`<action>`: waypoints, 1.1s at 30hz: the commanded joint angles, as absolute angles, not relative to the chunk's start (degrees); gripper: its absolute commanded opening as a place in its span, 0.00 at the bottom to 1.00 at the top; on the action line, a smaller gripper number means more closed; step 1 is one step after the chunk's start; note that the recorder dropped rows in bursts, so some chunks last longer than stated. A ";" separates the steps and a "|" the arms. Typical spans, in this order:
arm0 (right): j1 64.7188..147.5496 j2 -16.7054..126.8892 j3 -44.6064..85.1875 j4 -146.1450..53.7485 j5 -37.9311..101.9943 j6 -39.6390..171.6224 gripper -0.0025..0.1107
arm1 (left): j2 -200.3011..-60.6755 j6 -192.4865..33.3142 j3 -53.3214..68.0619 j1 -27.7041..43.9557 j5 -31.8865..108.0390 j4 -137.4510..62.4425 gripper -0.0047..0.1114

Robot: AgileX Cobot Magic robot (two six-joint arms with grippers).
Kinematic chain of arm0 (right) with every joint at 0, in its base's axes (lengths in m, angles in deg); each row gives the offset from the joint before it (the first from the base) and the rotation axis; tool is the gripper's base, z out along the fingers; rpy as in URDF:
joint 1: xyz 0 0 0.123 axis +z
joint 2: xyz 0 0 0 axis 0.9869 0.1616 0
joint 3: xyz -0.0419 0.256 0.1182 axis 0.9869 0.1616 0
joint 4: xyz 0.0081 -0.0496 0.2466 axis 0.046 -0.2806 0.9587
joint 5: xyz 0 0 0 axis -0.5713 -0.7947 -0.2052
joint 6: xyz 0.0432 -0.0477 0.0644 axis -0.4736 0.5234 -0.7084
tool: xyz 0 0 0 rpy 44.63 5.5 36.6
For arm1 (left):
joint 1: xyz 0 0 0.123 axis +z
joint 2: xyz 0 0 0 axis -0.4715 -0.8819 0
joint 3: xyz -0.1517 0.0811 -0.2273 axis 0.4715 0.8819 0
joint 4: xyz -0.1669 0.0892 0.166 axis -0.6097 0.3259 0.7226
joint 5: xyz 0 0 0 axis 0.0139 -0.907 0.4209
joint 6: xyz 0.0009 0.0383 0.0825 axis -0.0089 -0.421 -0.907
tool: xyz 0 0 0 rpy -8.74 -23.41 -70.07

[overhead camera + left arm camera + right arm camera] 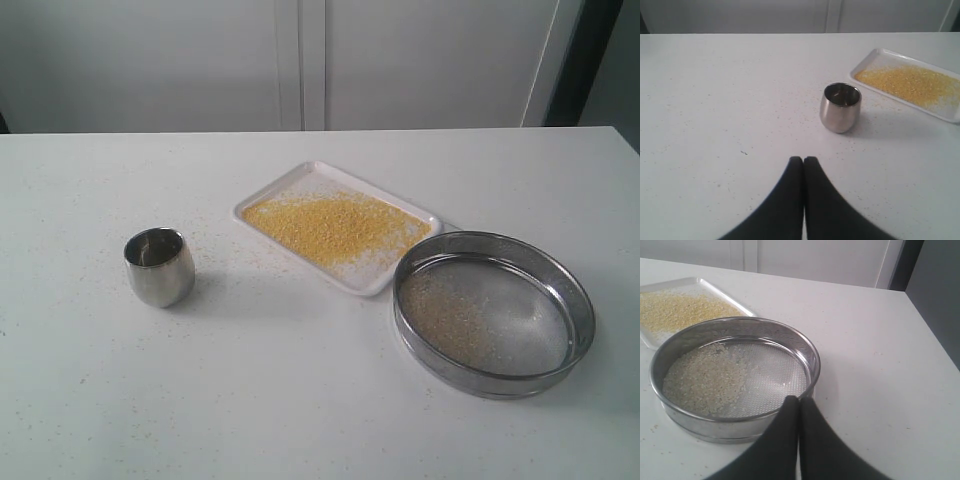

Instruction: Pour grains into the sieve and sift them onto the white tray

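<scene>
On a white table [300,420], nearest on the right, the sieve [470,381] sits flat. Pale grains [445,318] are spread over the left part of its mesh. To the left and well apart from it, a small steel cup [160,267] stands upright. Farther back, in the middle, the white tray [300,183] lies at an angle and holds a layer of yellow grains [335,226]. Its near right corner is just beside the sieve's rim, but whether the two touch is unclear. Behind everything is a pale wall.

The left gripper [803,160] has its fingers nearly closed, above bare table on the near side of the cup. The right gripper [799,399] is clenched and empty, above and well short of the sieve.

The sifting looks essentially finished, with fine meal on the tray and coarser bits in the sieve. If the sieve needs one more shake, the right fingers would have to part and take the ring by its wall. They should then lift it level and hold it low over the tray, because loose specks already dot the table around the tray. Otherwise both arms should draw off without nudging the cup or the ring.

The exterior view alone shows all three objects together, and no arms. The exterior and left wrist views both look into the cup, which appears empty. Only the right wrist view shows the mesh weave and the pale heap clearly.
</scene>
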State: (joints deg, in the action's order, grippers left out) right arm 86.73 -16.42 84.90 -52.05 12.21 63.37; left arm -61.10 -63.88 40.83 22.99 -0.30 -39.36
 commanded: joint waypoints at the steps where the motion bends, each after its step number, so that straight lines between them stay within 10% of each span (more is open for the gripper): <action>1: 86.97 -16.71 85.19 -52.30 12.78 64.02 0.02 | -60.68 -63.76 41.26 27.01 -0.51 -39.61 0.04; 33: 86.97 -16.71 85.19 -52.30 12.78 64.02 0.02 | -60.68 -63.76 45.46 30.93 2.78 -37.50 0.04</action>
State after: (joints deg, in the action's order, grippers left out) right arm 86.73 -16.42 84.90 -52.15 12.21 63.37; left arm -61.10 -63.88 43.61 30.75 0.26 -38.96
